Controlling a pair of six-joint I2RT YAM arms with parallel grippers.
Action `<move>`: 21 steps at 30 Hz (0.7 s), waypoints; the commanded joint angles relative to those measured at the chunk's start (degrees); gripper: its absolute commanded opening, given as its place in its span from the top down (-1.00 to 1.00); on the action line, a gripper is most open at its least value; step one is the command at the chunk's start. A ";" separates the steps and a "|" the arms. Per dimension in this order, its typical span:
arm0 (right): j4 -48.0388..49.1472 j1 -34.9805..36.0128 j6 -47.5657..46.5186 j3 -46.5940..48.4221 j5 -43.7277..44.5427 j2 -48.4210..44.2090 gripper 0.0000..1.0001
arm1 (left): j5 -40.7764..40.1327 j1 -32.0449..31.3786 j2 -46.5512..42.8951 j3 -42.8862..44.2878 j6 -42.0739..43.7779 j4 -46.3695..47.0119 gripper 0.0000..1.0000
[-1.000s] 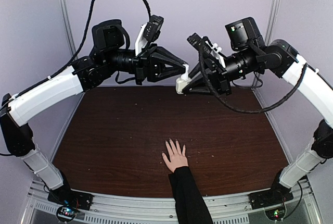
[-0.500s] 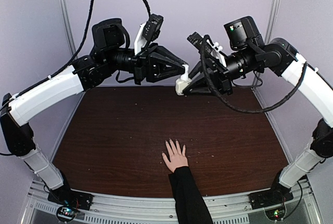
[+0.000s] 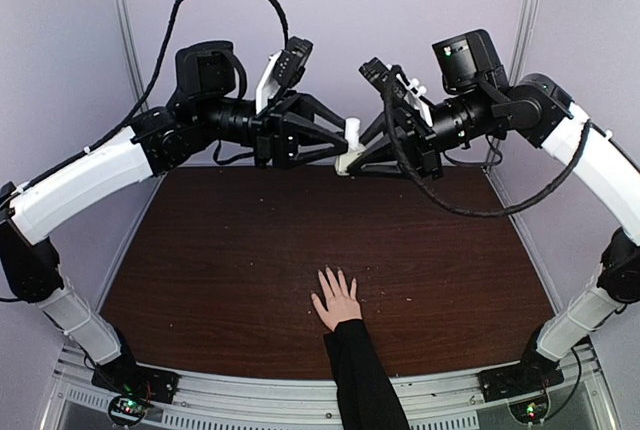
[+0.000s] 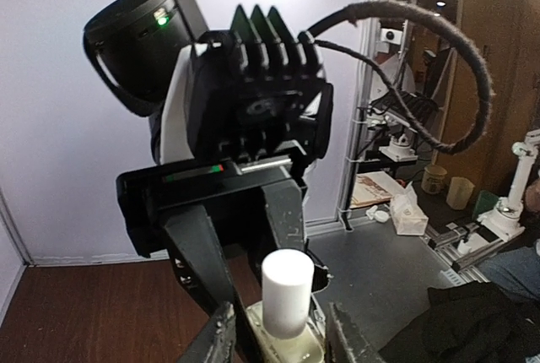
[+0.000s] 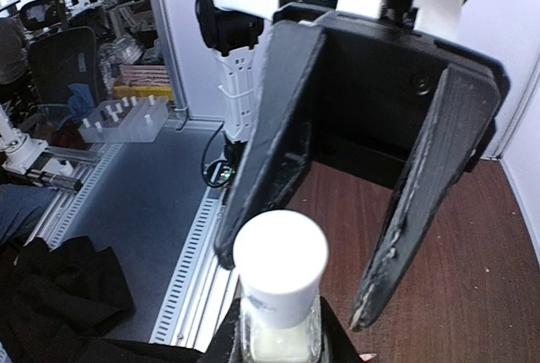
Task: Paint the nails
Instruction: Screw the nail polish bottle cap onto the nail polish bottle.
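Right gripper [image 3: 347, 162] is clamped on a small bottle [image 5: 278, 333] above the table's [image 3: 220, 250] far edge. Left gripper [image 3: 347, 138] stands parted either side of the white cap [image 5: 280, 255], gripping nothing. The nails [image 3: 333, 273] are on a hand [image 3: 337, 302] lying flat near the front edge, well apart from both grippers.

light: bright, even | shadows: soft | focus: sharp | edges: bowed in overhead view

I see dark wood-grain surface [image 3: 220, 250], pale lavender walls [image 3: 60, 50] behind, aluminium posts [image 3: 120, 10] at far corners; grey floor [image 5: 143, 203], office chair [image 5: 59, 51] beyond.
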 commanded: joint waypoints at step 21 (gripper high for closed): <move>19.14 2.97 12.64 -9.97 54.85 -2.24 1.00 | -49.51 -2.55 -3.84 -7.33 1.37 5.13 0.10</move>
